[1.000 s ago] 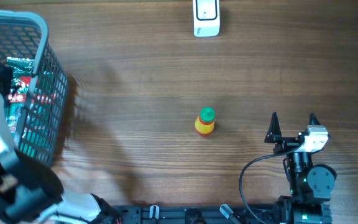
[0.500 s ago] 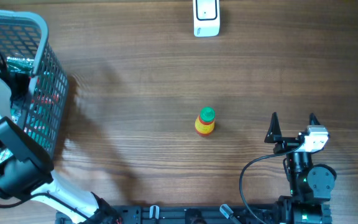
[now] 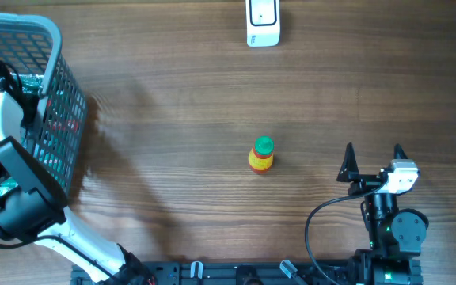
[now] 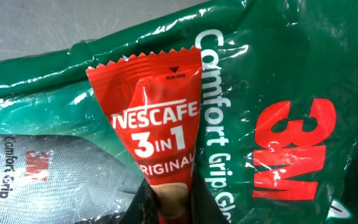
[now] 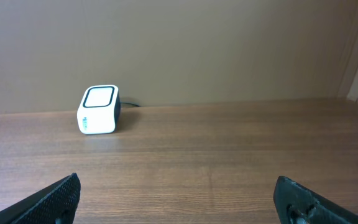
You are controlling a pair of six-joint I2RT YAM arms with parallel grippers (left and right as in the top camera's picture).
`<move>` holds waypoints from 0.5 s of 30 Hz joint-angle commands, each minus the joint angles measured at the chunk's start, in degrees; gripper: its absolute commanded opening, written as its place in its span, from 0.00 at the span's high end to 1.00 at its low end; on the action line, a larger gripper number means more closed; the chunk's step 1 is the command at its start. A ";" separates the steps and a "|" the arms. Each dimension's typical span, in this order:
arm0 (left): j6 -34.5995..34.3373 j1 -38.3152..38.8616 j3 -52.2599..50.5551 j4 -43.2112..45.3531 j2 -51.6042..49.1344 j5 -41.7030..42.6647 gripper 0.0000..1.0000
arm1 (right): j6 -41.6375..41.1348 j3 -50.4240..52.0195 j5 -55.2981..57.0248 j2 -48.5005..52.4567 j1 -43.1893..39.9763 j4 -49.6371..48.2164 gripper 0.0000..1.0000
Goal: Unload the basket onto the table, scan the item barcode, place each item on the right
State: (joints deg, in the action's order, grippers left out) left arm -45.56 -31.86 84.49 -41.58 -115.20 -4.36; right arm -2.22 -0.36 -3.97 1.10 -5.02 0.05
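A red Nescafé 3-in-1 sachet (image 4: 157,118) lies on a green 3M glove pack (image 4: 291,93) inside the grey basket (image 3: 50,32). My left gripper (image 4: 173,200) is shut on the sachet's lower end, a dark finger on each side. From overhead the left arm (image 3: 2,119) reaches down into the basket and hides the grip. The white barcode scanner (image 3: 262,21) stands at the table's far edge, and it shows as the scanner (image 5: 98,109) in the right wrist view. My right gripper (image 3: 373,150) rests open and holds nothing near the front right.
A small yellow bottle with a green cap (image 3: 261,154) stands mid-table, left of the right gripper. The basket's mesh wall (image 3: 62,127) rises at the left edge. The glove pack's clear window lies under the sachet's left side.
My left arm has pushed deeper into the basket and its jaws have closed on the sachet. The right arm has not moved.
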 commanded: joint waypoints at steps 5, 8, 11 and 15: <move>6.45 0.09 2.73 -0.57 2.60 0.44 0.96 | 0.70 0.07 0.57 -0.28 0.35 -0.11 0.00; 6.36 0.09 6.14 -1.09 7.28 0.46 0.96 | 0.68 0.07 0.57 -0.28 0.35 -0.11 0.00; 6.34 0.09 8.57 -1.05 12.87 0.44 0.96 | 0.70 0.07 0.57 -0.28 0.35 -0.11 0.00; 5.99 0.09 8.85 -0.79 20.41 0.48 0.96 | 0.70 0.07 0.57 -0.28 0.35 -0.11 0.00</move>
State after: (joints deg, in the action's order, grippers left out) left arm -40.56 -31.86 91.96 -42.39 -101.69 -4.16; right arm -2.22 -0.36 -3.99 1.10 -5.02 0.05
